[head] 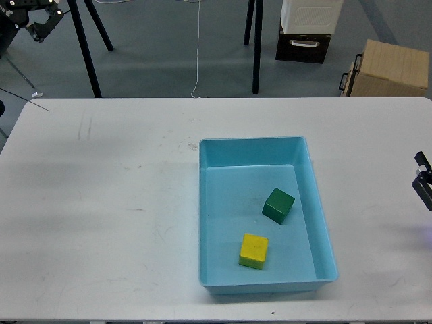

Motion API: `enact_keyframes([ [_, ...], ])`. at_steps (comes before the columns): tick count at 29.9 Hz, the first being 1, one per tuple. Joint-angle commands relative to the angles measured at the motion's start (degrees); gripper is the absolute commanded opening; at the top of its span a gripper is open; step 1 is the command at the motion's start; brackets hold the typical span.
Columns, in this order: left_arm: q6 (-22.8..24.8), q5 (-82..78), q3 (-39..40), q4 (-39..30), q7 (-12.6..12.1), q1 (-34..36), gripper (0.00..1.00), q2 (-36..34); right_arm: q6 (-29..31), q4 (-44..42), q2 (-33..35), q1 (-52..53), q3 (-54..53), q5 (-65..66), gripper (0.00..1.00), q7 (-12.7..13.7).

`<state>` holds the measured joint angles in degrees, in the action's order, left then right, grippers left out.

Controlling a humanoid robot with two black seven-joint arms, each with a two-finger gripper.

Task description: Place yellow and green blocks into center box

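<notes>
Both blocks, yellow (254,250) and green (278,205), lie in the tray (255,152); right tool (423,177) touches nothing, spread unclear.

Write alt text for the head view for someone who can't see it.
A light-blue tray on a white table holds a green block and, nearer the camera, a yellow block, apart from each other. Part of the right pincer shows at the right edge.
</notes>
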<state>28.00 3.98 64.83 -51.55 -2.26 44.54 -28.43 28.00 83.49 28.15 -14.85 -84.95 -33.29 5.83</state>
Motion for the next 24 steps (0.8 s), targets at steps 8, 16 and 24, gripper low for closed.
enact_keyframes([
  [8,0.0,-0.3,26.6,-29.3,-0.3,-39.8,1.0,13.4,0.0,1.8,0.0,-0.9,-0.3,-0.2,0.99,0.0],
  [16,0.0,-0.1,29.6,-38.6,-2.1,-58.1,1.0,24.4,0.0,5.3,-1.2,-7.8,-0.7,-0.2,0.99,-0.9],
  [24,0.0,0.2,29.1,-39.1,-2.0,-71.6,1.0,28.4,0.0,9.6,-2.3,-18.2,-0.7,0.3,0.99,-0.8],
])
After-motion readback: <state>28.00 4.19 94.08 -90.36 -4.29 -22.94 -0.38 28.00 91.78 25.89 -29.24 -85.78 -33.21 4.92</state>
